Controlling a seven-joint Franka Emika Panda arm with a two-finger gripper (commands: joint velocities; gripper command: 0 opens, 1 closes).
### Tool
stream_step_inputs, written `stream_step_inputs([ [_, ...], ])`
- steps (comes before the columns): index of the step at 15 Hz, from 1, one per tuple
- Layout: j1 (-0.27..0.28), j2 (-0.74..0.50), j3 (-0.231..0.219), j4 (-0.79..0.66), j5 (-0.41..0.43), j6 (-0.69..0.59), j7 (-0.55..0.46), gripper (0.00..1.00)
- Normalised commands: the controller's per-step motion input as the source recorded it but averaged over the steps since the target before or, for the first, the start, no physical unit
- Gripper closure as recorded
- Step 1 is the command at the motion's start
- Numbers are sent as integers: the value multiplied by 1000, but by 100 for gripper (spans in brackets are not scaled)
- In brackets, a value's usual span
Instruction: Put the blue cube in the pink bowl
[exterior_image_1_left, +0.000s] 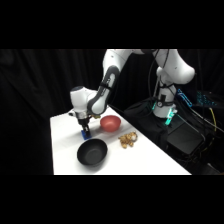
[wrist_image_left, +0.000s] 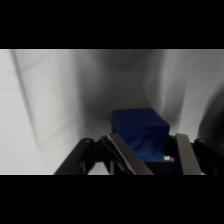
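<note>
The blue cube (wrist_image_left: 140, 132) sits between the two fingers of the pincer (wrist_image_left: 145, 150), on or just above the white bench (exterior_image_1_left: 65, 145); the fingers flank its sides and seem to be pinching it, though contact is hard to confirm. In the side view the pincer (exterior_image_1_left: 86, 131) is low over the bench, with the pink bowl (exterior_image_1_left: 110, 122) just beside it, toward the arm's base. The black bowl (exterior_image_1_left: 92, 152) lies near on the other side, toward the camera. A tan plush toy rests to the right of the black bowl.
</note>
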Motion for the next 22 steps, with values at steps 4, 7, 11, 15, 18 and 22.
stream_step_inputs([
  [4, 22, -247, -40, -137, -36, -131, 51, 78],
  [7, 10, -387, -45, -109, -40, -339, 31, 78],
  [11, 31, -445, -52, -59, -47, -467, 29, 78],
  [15, 31, -366, -33, 64, 10, -486, 4, 78],
  [18, 53, -250, -55, 143, 20, -419, 22, 78],
  [22, 73, -208, -63, 57, 24, -281, 38, 78],
])
